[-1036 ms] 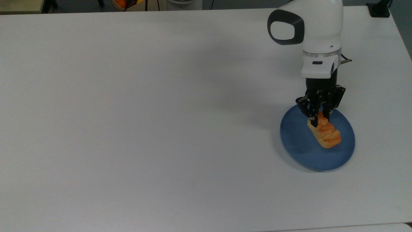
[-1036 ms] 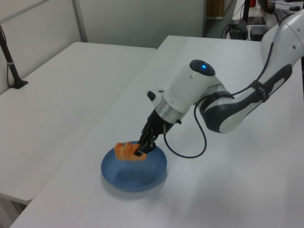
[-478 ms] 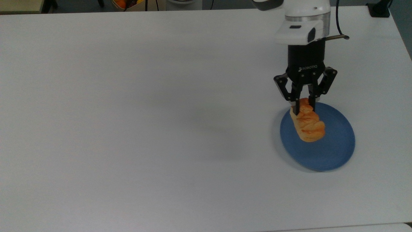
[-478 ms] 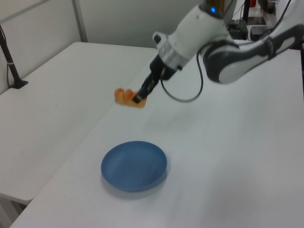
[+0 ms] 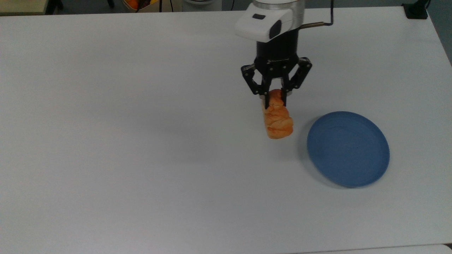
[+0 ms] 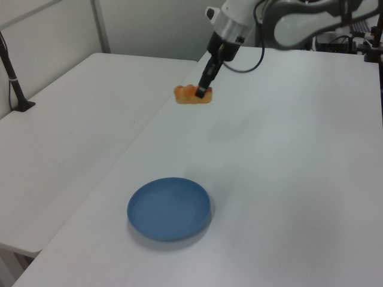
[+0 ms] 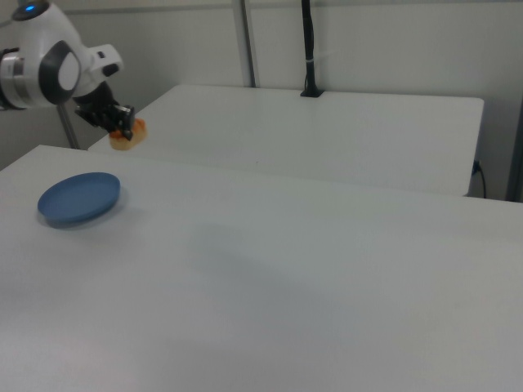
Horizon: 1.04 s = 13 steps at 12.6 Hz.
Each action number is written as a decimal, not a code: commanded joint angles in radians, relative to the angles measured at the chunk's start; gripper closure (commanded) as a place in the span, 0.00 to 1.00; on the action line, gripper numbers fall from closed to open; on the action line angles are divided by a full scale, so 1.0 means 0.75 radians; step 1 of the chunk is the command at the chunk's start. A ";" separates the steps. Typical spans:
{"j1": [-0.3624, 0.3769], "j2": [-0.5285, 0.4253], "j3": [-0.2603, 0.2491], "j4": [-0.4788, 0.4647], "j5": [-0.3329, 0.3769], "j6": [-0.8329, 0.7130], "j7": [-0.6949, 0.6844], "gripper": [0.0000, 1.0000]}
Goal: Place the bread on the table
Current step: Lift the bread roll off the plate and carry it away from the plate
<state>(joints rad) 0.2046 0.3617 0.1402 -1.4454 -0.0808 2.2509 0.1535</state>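
Observation:
My gripper (image 5: 275, 101) (image 6: 203, 91) (image 7: 124, 129) is shut on one end of the bread (image 5: 278, 119) (image 6: 191, 95) (image 7: 124, 140), a small golden-orange braided roll that hangs in the air above the white table (image 5: 141, 123) (image 6: 287, 179) (image 7: 286, 269). In the top view the bread is left of the blue plate (image 5: 348, 148) (image 6: 169, 208) (image 7: 79, 198) and clear of its rim. The plate holds nothing.
A second white table (image 6: 66, 131) (image 7: 327, 131) adjoins this one, with a black post (image 6: 13, 78) (image 7: 309, 49) standing on it. A black cable (image 5: 317, 24) trails from my wrist. A black base (image 5: 416, 10) sits at the top view's top right corner.
My gripper lifted the bread off the blue plate and carried it up and to the top view's left, past the plate's rim. The plate stayed in place.

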 commanded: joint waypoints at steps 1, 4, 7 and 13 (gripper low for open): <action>-0.086 -0.053 -0.070 -0.067 0.075 -0.093 -0.194 0.65; -0.101 0.031 -0.193 -0.085 0.077 0.045 -0.235 0.65; -0.148 0.086 -0.199 -0.185 0.073 0.244 -0.246 0.65; -0.183 0.248 -0.214 -0.190 0.053 0.394 -0.248 0.65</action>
<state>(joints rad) 0.0618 0.5207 -0.0070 -1.5704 -0.0480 2.5044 -0.0030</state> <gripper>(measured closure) 0.648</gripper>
